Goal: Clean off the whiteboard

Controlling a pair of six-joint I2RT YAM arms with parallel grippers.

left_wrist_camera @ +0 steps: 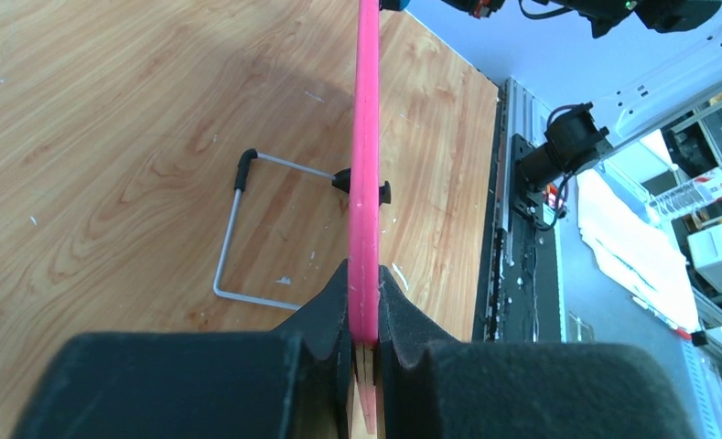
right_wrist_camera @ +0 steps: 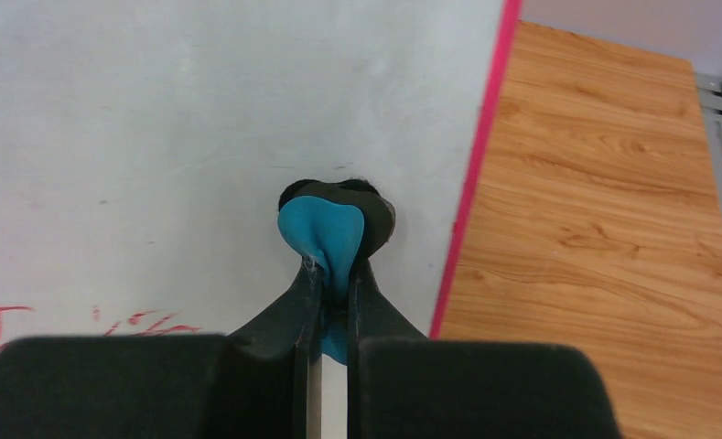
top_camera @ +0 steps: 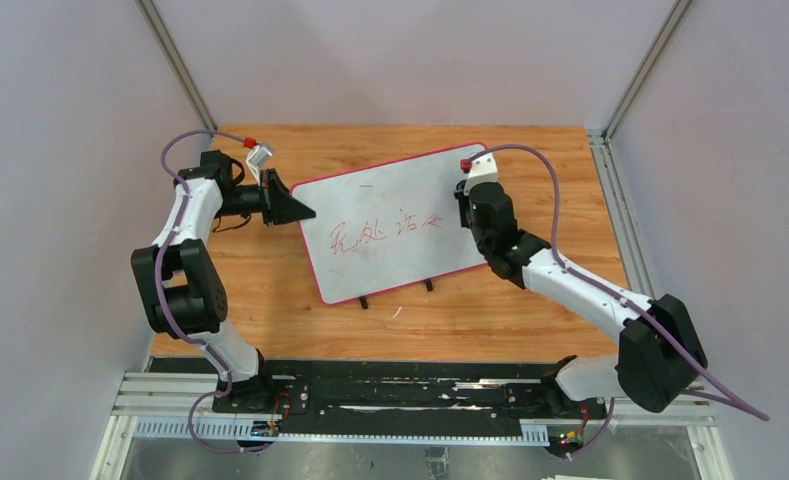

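Observation:
A pink-framed whiteboard (top_camera: 390,225) stands tilted on the wooden table, with red writing (top_camera: 385,232) across its lower middle. My left gripper (top_camera: 292,210) is shut on the board's left edge; in the left wrist view the pink frame (left_wrist_camera: 366,165) runs edge-on between my fingers (left_wrist_camera: 320,315). My right gripper (top_camera: 467,200) is over the board's right side, shut on a blue cloth (right_wrist_camera: 325,233) that presses against the white surface (right_wrist_camera: 156,137). Red marks (right_wrist_camera: 137,322) show at the lower left of the right wrist view.
The board's wire stand (left_wrist_camera: 238,238) rests on the wooden table (top_camera: 450,320) behind it. Two black feet (top_camera: 395,293) stick out under the board's near edge. A black rail (top_camera: 390,390) runs along the table's near edge.

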